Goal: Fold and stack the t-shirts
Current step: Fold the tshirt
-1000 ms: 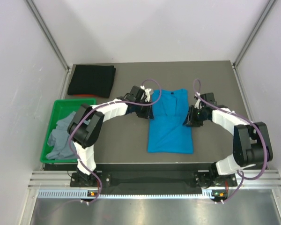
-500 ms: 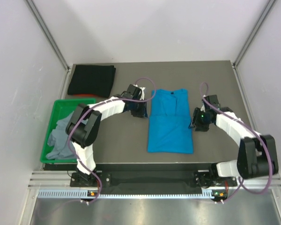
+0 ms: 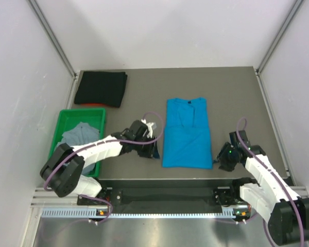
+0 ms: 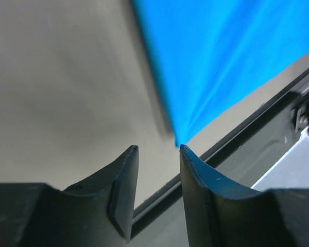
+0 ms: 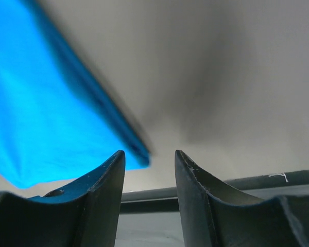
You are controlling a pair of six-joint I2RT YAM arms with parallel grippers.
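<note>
A bright blue t-shirt (image 3: 187,134) lies flat mid-table as a long narrow strip, collar at the far end. My left gripper (image 3: 153,151) hovers by its near left corner, open and empty; in the left wrist view the blue t-shirt's (image 4: 221,62) corner ends just ahead of that gripper (image 4: 157,149). My right gripper (image 3: 222,161) is beside the near right corner, also open and holding nothing; in the right wrist view the blue cloth (image 5: 41,103) sits ahead and left of the gripper (image 5: 149,153). A black t-shirt (image 3: 101,88) lies folded at the back left. A grey t-shirt (image 3: 78,137) is crumpled in the bin.
A green plastic bin (image 3: 58,135) stands at the left edge of the table. The table's front edge and a metal rail (image 3: 165,182) run just on the near side of both grippers. White walls and frame posts close in the sides and back.
Both arms have drawn back from the blue shirt's upper sides toward its near corners, and both pairs of jaws have spread wider. The shirt now lies flat and released.
</note>
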